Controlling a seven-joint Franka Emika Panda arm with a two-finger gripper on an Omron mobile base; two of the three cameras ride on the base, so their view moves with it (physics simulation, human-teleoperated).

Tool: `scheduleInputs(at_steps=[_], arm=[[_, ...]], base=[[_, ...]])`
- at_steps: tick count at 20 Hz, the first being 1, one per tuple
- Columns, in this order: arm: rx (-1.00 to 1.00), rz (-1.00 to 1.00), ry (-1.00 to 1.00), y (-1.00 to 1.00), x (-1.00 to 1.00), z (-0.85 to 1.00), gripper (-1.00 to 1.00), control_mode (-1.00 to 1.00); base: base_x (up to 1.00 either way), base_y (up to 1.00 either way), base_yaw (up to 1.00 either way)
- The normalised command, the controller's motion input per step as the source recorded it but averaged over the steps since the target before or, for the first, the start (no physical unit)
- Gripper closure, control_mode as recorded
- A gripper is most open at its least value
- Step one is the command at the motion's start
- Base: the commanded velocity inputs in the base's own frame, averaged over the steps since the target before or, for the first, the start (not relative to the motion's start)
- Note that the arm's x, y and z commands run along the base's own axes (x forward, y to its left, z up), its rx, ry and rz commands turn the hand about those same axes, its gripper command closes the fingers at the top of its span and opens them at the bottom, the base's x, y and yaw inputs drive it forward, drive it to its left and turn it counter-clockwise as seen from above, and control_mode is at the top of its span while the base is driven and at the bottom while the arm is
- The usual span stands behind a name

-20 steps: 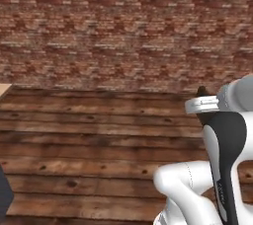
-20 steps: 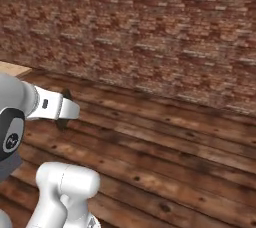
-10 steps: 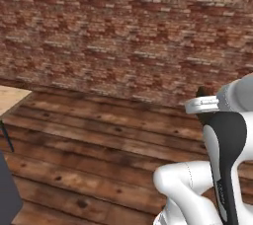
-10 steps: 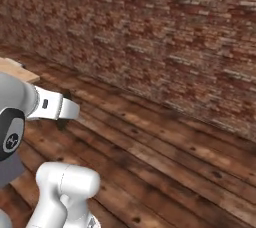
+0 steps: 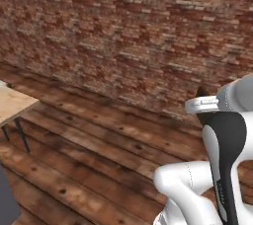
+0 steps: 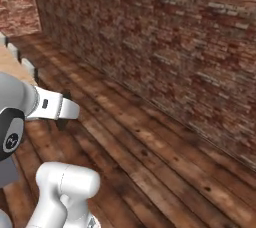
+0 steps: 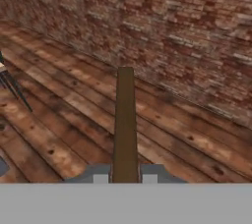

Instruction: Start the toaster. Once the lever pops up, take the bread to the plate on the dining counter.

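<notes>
We face a red brick wall (image 5: 123, 31) spanning ten to two o'clock. Below it we see a dark plank floor (image 5: 99, 155). At nine o'clock stands a pale tabletop (image 5: 12, 103) on thin dark legs (image 5: 22, 135).

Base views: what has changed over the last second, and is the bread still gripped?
The base has turned: the red brick wall now runs at a slant and a light tan table corner has come further in. The gripper stays shut on the dark brown bread slice.
</notes>
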Motion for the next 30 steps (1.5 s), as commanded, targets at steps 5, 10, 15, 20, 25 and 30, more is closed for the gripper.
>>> scheduleInputs(at_steps=[5, 10, 15, 20, 25, 30], arm=[[0.0, 0.0, 0.0, 0.0, 0.0, 0.0, 1.0, 1.0], [0.0, 0.0, 0.0, 0.0, 0.0, 0.0, 1.0, 1.0], [0.0, 0.0, 0.0, 0.0, 0.0, 0.0, 1.0, 1.0], [0.0, 0.0, 0.0, 0.0, 0.0, 0.0, 1.0, 1.0], [0.0, 0.0, 0.0, 0.0, 0.0, 0.0, 1.0, 1.0], [0.0, 0.0, 0.0, 0.0, 0.0, 0.0, 1.0, 1.0]], base=[[1.0, -0.71, 0.43], [1.0, -0.69, 0.43], [1.0, -0.65, 0.43], [1.0, -0.45, 0.46], [1.0, -0.41, 0.46], [1.0, -0.49, 0.41]])
